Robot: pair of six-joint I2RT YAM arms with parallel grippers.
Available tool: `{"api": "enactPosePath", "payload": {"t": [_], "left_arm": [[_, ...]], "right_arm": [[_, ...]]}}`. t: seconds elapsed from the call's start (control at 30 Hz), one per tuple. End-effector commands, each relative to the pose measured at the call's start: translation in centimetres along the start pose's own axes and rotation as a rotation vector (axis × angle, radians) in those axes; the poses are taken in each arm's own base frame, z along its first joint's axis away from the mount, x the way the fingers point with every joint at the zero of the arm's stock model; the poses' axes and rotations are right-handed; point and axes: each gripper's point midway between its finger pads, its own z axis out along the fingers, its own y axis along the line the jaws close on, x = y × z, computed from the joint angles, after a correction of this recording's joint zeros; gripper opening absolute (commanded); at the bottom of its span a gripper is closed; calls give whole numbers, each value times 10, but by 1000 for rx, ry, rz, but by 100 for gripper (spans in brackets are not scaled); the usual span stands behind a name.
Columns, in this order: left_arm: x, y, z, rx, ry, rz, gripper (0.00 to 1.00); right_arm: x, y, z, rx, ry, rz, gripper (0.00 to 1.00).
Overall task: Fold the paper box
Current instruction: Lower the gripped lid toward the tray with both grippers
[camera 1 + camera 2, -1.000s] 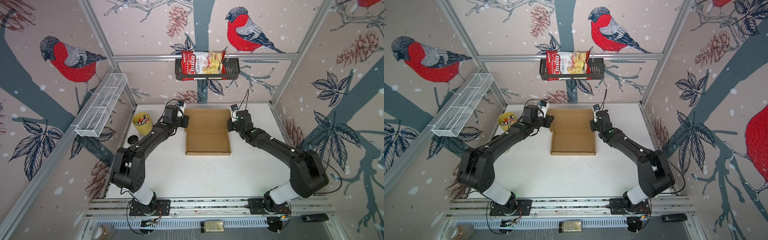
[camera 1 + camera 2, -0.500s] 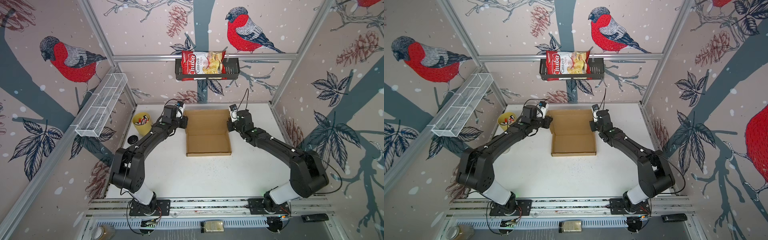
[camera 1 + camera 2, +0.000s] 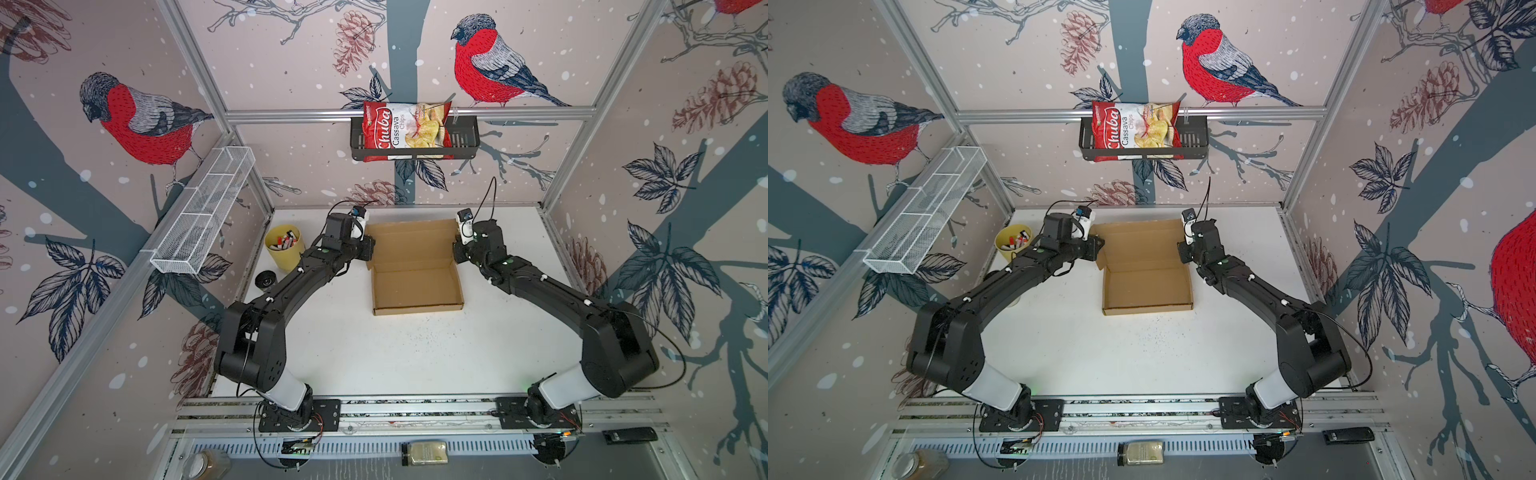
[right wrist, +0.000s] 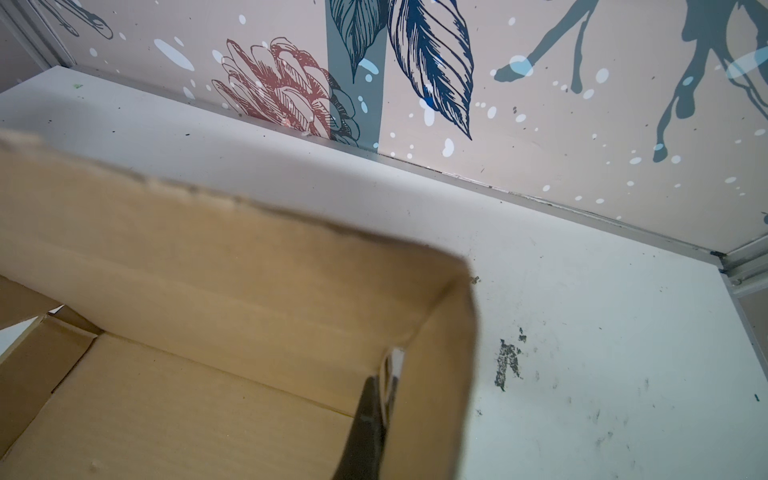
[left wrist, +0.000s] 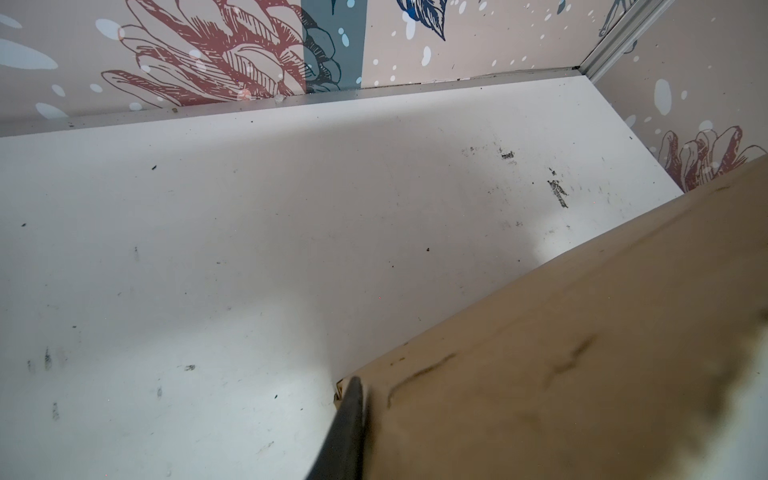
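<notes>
The paper box (image 3: 417,286) (image 3: 1146,291) is a shallow brown cardboard tray in both top views, its lid (image 3: 411,241) open toward the back wall. My left gripper (image 3: 368,250) (image 5: 365,401) is at the lid's left edge. One dark finger (image 5: 347,424) lies against the cardboard and the other is hidden behind it. My right gripper (image 3: 457,252) (image 4: 385,388) is shut on the lid's right side flap (image 4: 440,353), with one finger (image 4: 365,419) on the flap's inner face.
A yellow cup of markers (image 3: 284,246) and a small black round thing (image 3: 265,279) stand left of the box. A white wire basket (image 3: 203,216) hangs on the left wall. A black shelf with a chips bag (image 3: 407,131) hangs on the back wall.
Both grippers stay at the lid's two sides, with only slight shifts of the wrists. The box has slid slightly toward the front.
</notes>
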Motion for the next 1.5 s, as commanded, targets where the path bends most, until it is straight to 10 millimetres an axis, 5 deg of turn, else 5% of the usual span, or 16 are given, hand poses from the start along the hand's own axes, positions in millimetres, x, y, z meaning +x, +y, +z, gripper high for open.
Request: {"api": "enactPosePath", "payload": {"t": [0.0, 0.27, 0.5, 0.93, 1.47], "left_arm": [[0, 1, -4, -7, -2, -14, 27], [4, 3, -7, -23, 11, -14, 8], [11, 0, -9, -4, 19, -29, 17], [-7, -23, -7, 63, -61, -86, 2], [13, -40, -12, 121, -116, -173, 0]], "right_arm": [[-6, -1, -1, 9, -22, -3, 6], [-3, 0, 0, 9, -15, 0, 5], [-6, -1, -3, 10, -31, 14, 4], [-1, 8, -11, 12, -37, 89, 1], [12, 14, -35, 61, -130, 308, 1]]}}
